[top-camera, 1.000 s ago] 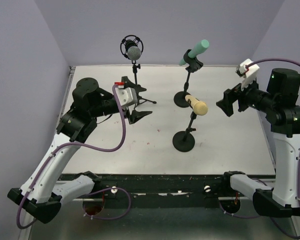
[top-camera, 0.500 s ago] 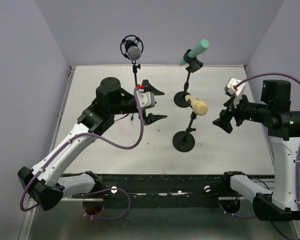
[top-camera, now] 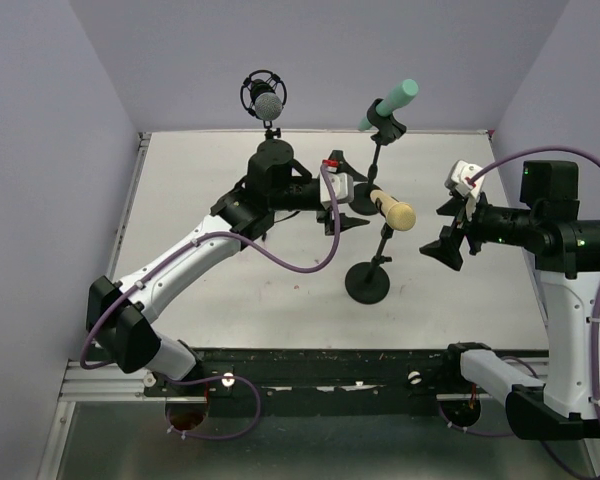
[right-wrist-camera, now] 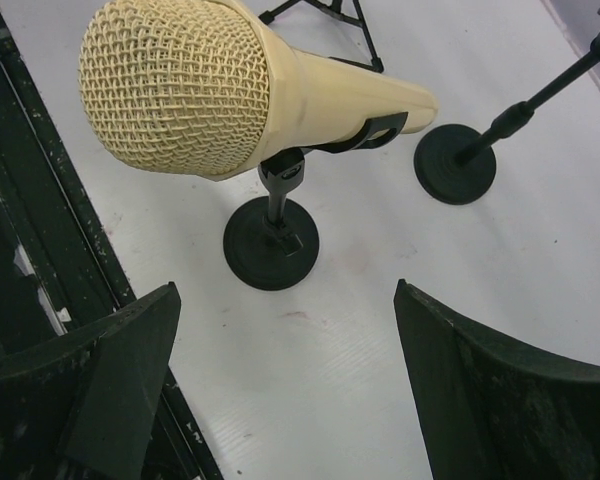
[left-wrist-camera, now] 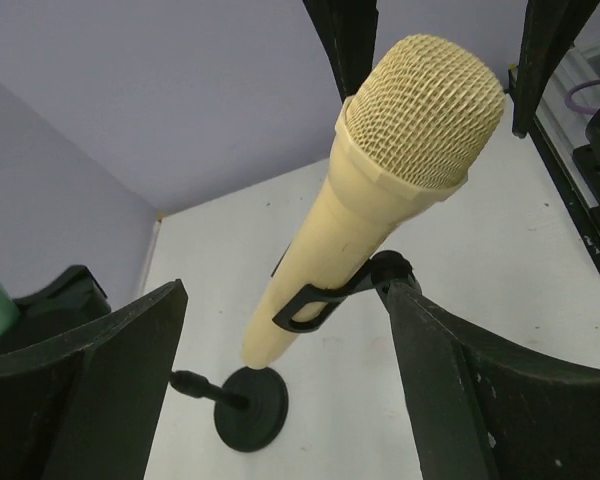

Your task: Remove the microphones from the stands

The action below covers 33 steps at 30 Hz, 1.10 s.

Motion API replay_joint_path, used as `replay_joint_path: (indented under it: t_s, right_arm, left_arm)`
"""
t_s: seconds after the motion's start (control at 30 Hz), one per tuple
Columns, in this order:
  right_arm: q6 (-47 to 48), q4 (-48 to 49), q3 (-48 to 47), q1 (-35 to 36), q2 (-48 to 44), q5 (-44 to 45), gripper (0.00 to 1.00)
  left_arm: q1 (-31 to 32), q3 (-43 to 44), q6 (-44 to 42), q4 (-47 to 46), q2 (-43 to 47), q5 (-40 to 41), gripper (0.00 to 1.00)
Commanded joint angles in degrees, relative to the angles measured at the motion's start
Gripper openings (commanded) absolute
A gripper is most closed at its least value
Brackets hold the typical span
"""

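Note:
The cream microphone (top-camera: 393,210) lies tilted in the black clip (left-wrist-camera: 323,302) of its stand, whose round base (top-camera: 367,282) rests on the white table. My left gripper (top-camera: 352,200) is open just left of the microphone's tail end. In the left wrist view the body (left-wrist-camera: 365,215) rises ahead between the spread fingers (left-wrist-camera: 100,370). My right gripper (top-camera: 442,230) is open to the right of the mesh head (right-wrist-camera: 175,85), a short gap away. Neither gripper touches the microphone.
A teal microphone (top-camera: 391,102) sits on a second stand with its base (top-camera: 365,198) just behind the left gripper. A black and silver microphone (top-camera: 265,97) on a tripod stands at the back left. The table's front rail (top-camera: 310,360) runs along the near edge.
My left arm has swung right across the table, from beside the tripod to the cream microphone's tail. The right gripper has edged left toward the head. Both stayed open.

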State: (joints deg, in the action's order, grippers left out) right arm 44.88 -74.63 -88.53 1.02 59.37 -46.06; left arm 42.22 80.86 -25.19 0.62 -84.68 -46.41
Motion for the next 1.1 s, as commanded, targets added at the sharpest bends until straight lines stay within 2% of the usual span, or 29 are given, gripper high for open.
replay_joint_path:
  t_s: [0.0,0.17,0.3,0.43,0.73,0.97,1.07]
  right_arm:
    - [-4.96,2.63,4.41,0.04,-3.73,-0.08,0.95]
    - [-11.65,4.84,7.05,-0.05,-5.14,-1.66,0.95]
    - [-13.68,6.42,7.76,0.04,-5.85,-0.44,0.95]
    - [-14.91,7.39,10.21,0.04,-6.37,1.15,0.95]
    - [-23.87,13.19,16.11,0.04,-7.34,1.5,0.95]
    - [-25.19,17.14,18.48,-0.05,-7.78,2.21,0.95]
    - [-27.91,21.35,21.2,-0.05,-7.61,1.77,0.94]
  left_arm:
    - [1.9,1.85,-9.25,0.87,-0.13,-5.17,0.89]
    - [2.69,3.33,-10.4,0.96,-2.58,-6.93,0.84]
    - [3.48,4.83,-11.2,-0.26,-4.96,-8.08,0.76]
    - [3.93,6.15,-10.93,-2.03,-6.63,-9.92,0.71]
    - [4.89,8.08,-10.41,-2.82,-8.83,-10.37,0.62]
    - [4.89,7.82,-8.21,-5.28,-8.48,-7.03,0.37]
    - [4.8,6.59,-6.63,-6.33,-7.6,-3.96,0.33]
